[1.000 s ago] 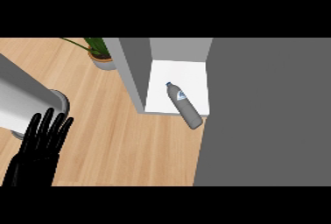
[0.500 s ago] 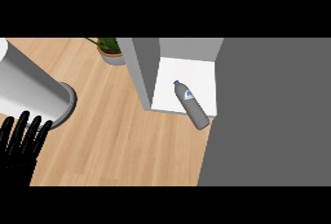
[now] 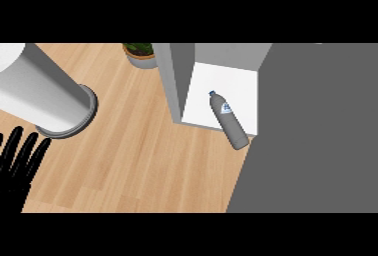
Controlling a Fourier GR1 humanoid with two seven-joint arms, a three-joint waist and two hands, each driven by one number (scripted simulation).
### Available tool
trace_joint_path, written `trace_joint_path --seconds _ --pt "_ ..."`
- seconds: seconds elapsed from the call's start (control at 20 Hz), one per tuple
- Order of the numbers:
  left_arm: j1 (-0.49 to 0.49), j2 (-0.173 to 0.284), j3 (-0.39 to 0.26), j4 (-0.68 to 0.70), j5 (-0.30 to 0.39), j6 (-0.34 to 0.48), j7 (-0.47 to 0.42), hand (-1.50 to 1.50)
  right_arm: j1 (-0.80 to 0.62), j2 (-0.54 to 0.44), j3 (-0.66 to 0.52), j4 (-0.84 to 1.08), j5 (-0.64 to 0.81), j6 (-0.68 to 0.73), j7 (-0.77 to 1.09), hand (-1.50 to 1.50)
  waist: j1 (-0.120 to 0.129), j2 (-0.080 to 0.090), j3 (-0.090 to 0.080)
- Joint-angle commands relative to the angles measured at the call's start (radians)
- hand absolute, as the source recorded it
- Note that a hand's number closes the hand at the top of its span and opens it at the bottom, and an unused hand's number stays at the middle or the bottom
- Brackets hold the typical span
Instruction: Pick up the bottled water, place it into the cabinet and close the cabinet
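The bottled water (image 3: 227,120) is a grey bottle with a blue cap and a small label. It lies on its side on the white floor (image 3: 203,95) of the open cabinet, its base poking out past the front edge. The cabinet's grey side wall (image 3: 171,85) stands to its left, and the large grey door (image 3: 310,135) fills the right of the head view. My left hand (image 3: 18,160) shows at the lower left edge, far from the bottle, fingers straight and pointing up, holding nothing. The right hand is out of sight.
A tall white cylinder on a grey base (image 3: 44,95) stands on the wooden floor (image 3: 148,165) at the left, just above my left hand. A potted plant (image 3: 140,52) sits at the back beside the cabinet wall.
The left hand has slid toward the left edge, where less of it shows. The white cylinder has come further into view, and the bottle still lies in the cabinet.
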Motion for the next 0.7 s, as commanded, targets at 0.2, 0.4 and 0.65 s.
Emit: trace_joint_path --seconds 0.2,0.4,0.65 --pt "-0.008 0.033 0.015 -0.004 0.014 -0.05 0.013 -1.5 -0.161 -0.003 0.116 -0.022 0.036 0.066 0.127 1.5 0.059 0.009 -0.007" --pt "-0.013 0.05 0.028 0.009 0.022 -0.061 0.022 -1.5 -0.234 -0.049 0.074 -0.031 0.04 0.104 0.125 1.5 0.081 0.008 -0.01" --pt "-0.008 0.062 0.039 0.021 0.028 -0.07 0.029 -1.5 -0.275 -0.043 0.067 -0.027 0.015 0.096 0.156 1.5 0.072 0.006 -0.012"
